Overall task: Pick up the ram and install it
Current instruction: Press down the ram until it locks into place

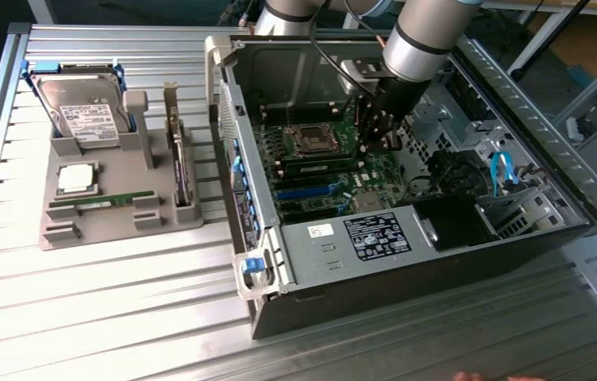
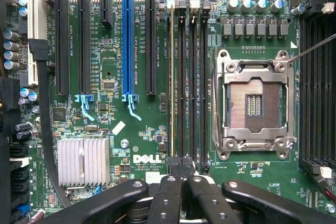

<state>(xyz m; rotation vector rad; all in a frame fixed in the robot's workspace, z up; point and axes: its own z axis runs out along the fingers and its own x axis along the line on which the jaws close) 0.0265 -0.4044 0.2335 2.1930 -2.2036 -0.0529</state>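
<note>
A slim green ram stick (image 1: pixel 102 200) lies flat in the grey parts tray (image 1: pixel 118 226) at the exterior view's left. My gripper (image 1: pixel 381 145) is far from it, reaching down into the open computer case (image 1: pixel 415 238) over the motherboard's memory slots (image 1: pixel 314 168). In the wrist view the fingers (image 2: pixel 168 192) are shut together, with nothing visible between them, at one end of the memory slots (image 2: pixel 191 77). A thin yellow-green edge (image 2: pixel 171 77) runs along one of those slots like a stick seated on edge. The open processor socket (image 2: pixel 254 103) lies beside the slots.
The tray also holds a hard drive (image 1: pixel 85 111), a square silver processor (image 1: pixel 77 178) and a dark expansion card (image 1: pixel 180 171). Case walls, a black power supply (image 1: pixel 457 222) and cables crowd the arm. A hand (image 1: pixel 494 377) shows at the lower edge.
</note>
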